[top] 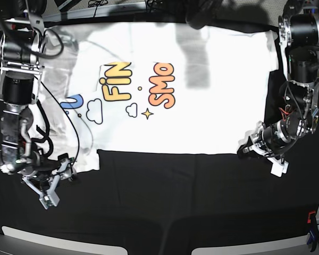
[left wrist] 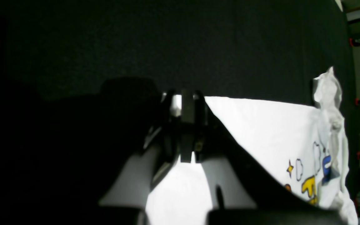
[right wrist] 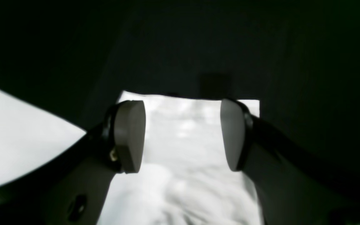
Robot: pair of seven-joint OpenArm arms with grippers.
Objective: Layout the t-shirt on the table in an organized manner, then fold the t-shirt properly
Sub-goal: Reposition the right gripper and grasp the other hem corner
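The white t-shirt (top: 191,122) lies spread print-up on the black table (top: 165,202). My left gripper (top: 243,150) sits at the shirt's near right corner. In the left wrist view its fingers (left wrist: 187,125) are shut, pinching the edge of the t-shirt (left wrist: 261,131), with the table (left wrist: 198,47) dark beyond. My right gripper (top: 68,170) hovers at the near left sleeve. The right wrist view shows that gripper (right wrist: 181,136) open, white t-shirt (right wrist: 183,175) lying under and between its pads, nothing gripped.
A crumpled sleeve (left wrist: 330,93) stands up at the shirt's near left corner. Orange clip (top: 310,217) and blue clip (top: 310,237) sit at the table's right edge. Cables (top: 95,5) run along the far edge. Both arm columns rise at the table's sides.
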